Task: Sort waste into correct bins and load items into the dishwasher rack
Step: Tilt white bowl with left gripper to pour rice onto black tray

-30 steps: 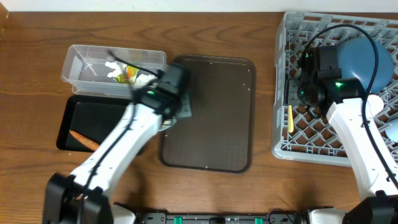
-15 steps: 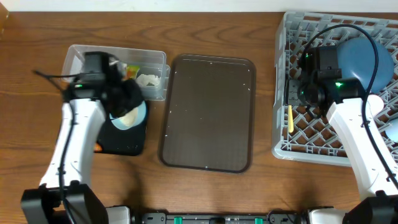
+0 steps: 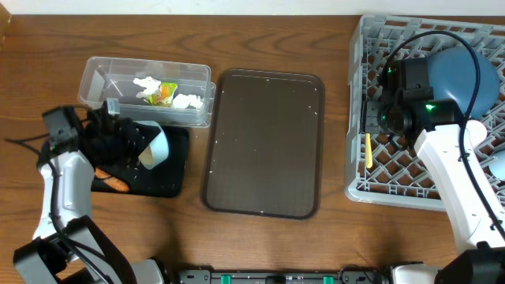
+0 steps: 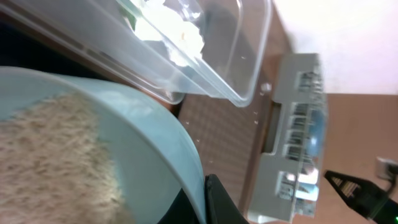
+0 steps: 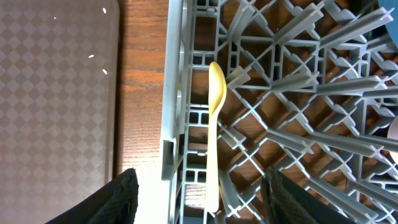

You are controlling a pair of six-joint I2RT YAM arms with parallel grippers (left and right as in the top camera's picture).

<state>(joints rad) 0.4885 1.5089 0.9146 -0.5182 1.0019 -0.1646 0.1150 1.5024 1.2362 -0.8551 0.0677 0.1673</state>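
Overhead: spoon (image 3: 368, 150) runs front-to-back (along rack (image 3: 353, 118) edge).

- The left arm (image 3: 66, 183) reaches forward on its own side, wrist turned inward. Its left gripper (image 3: 130, 144) is clamped tight on the rim of a tilted light blue bowl (image 3: 156, 147).
- The right arm (image 3: 451, 166) stretches forward. Its right gripper (image 5: 205, 193) points down, fingers (image 5: 115, 199) well apart and gripping nothing.

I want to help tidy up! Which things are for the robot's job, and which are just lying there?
For the job: bowl, carrot stick, tissue, wrapper, clear tub, black tray, spoon, plate, rack.
Just lying there: brown serving tray.
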